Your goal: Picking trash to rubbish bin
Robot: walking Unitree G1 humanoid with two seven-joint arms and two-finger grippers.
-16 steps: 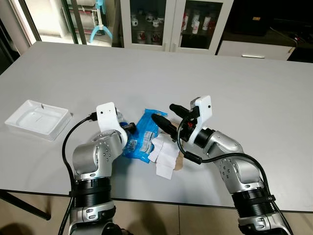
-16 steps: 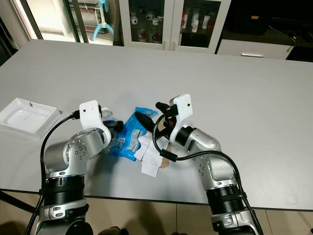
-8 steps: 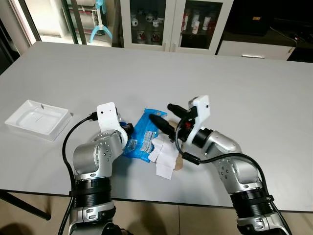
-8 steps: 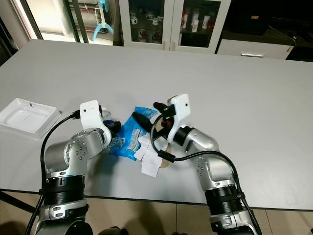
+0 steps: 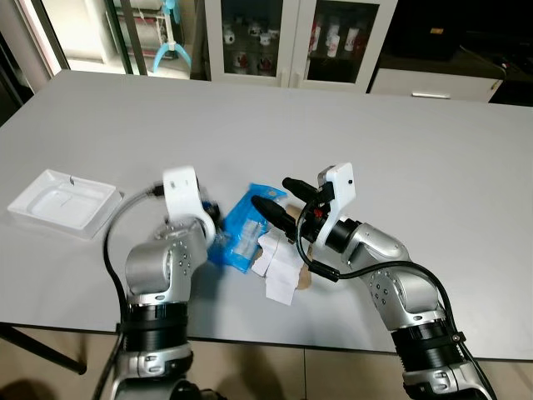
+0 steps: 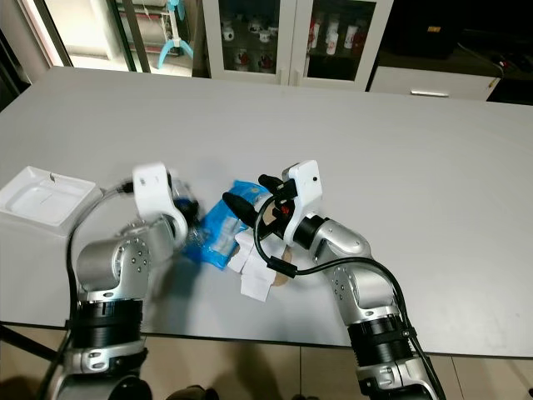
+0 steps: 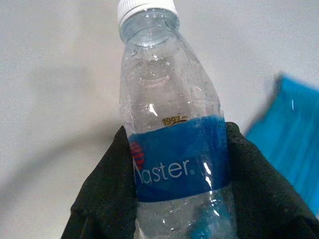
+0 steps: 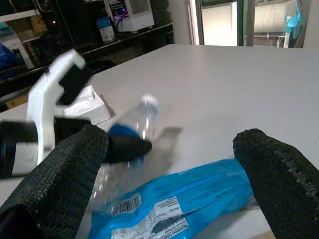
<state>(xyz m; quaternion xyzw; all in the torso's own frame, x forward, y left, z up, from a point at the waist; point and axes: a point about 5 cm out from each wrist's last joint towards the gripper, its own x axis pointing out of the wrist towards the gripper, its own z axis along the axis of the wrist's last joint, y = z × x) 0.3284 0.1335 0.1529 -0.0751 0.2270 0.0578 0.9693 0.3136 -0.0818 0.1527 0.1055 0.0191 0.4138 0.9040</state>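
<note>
I have the left gripper (image 7: 177, 199) jaws clamped mid-label on the light, slippery bottle (image 7: 169, 134); right gripper (image 5: 279, 200) jaws apart.

Both silver arms reach forward, elbows bent, wrists turned inward toward each other. The left gripper (image 7: 177, 199) has its black fingers (image 7: 107, 194) clamped on either side of what it holds. The right gripper (image 5: 277, 200) is spread wide, its fingertips (image 8: 279, 164) well apart and bare.
</note>
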